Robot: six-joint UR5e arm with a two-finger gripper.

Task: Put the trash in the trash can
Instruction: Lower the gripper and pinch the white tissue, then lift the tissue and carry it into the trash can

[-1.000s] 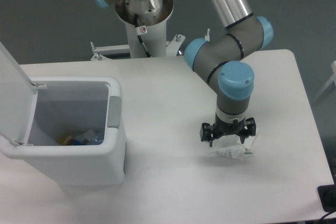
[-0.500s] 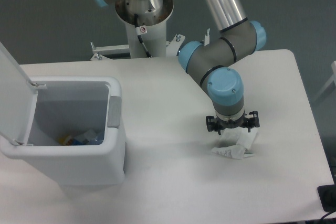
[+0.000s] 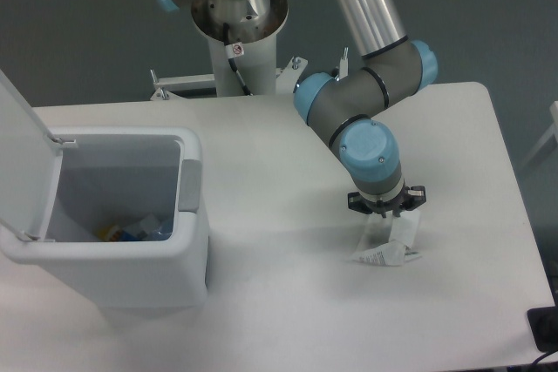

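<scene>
A white bench (image 3: pixel 261 180) fills most of the view against a dark grey wall, with the robot's white mounting column (image 3: pixel 235 37) standing at its far edge. The arm (image 3: pixel 366 119), silver tube with grey joints and light blue caps, reaches down from the top of the frame and bends over the right half of the bench. On the left sits the trash can (image 3: pixel 113 276), a large white bin with rounded corners; its lid (image 3: pixel 22 163) is swung up and back on the left side, and a grey latch tab (image 3: pixel 188 187) shows on the right rim. Inside, at the bottom, lies some litter (image 3: pixel 139 231) with bluish and yellowish bits, too small to make out further. The black end effector (image 3: pixel 387 222) points down at a slight tilt, directly above the crumpled white wrapper (image 3: pixel 388 246), which rests on the bench well apart from the bin, its upper part rising to the fingers. I cannot tell whether the fingers are pinching the wrapper or merely standing around it.
</scene>
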